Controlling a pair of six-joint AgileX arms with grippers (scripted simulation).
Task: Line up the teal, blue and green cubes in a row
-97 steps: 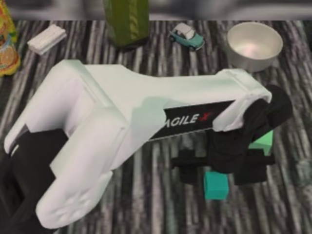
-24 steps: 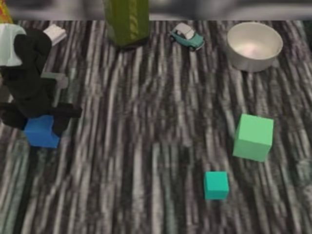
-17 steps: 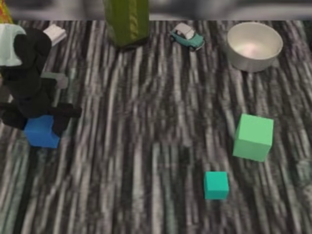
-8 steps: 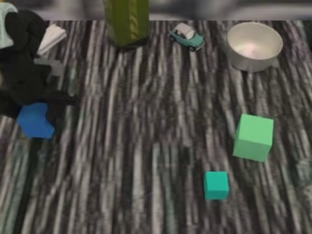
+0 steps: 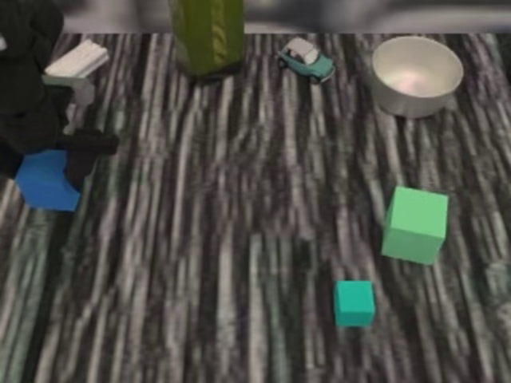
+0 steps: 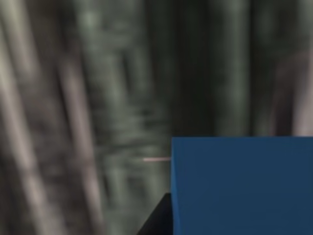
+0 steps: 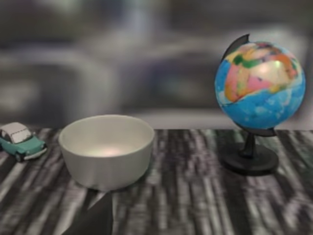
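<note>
Left claw: the left claw (image 5: 49, 159) sits at the far left edge of the table (image 5: 239, 199), closed around the mid-sized royal blue matte cube (image 5: 46, 181), which fills the lower part of the left wrist view (image 6: 242, 186) with striped table surface beyond it.
Right arm: parked out of the top view; its camera looks across at the white bowl (image 7: 106, 151), the teal toy car with a white roof (image 7: 19, 141) and a coloured globe on a black stand (image 7: 257, 93); I cannot tell how its claw is set.
Blue cube: at the table's left edge, well apart from the other two; whether it rests on the table or hangs just above it I cannot tell.
Other cubes: the large light mint green cube (image 5: 415, 224) lies at the right, and the small teal cube (image 5: 354, 302) is near it, closer to the front edge and a little to the left.
Step in hand: judged as carrying the blue cube across to join the pair.
Doing it well: keep the cube clear of the table while crossing, then lower it flat beside the teal cube on the line through both.
Orientation: a cube has no long axis; its top face is roughly level, sides slightly skewed to the table edges.
Background: a tall olive-green bottle (image 5: 206, 32) and a small white block (image 5: 77, 60) stand along the far edge.
</note>
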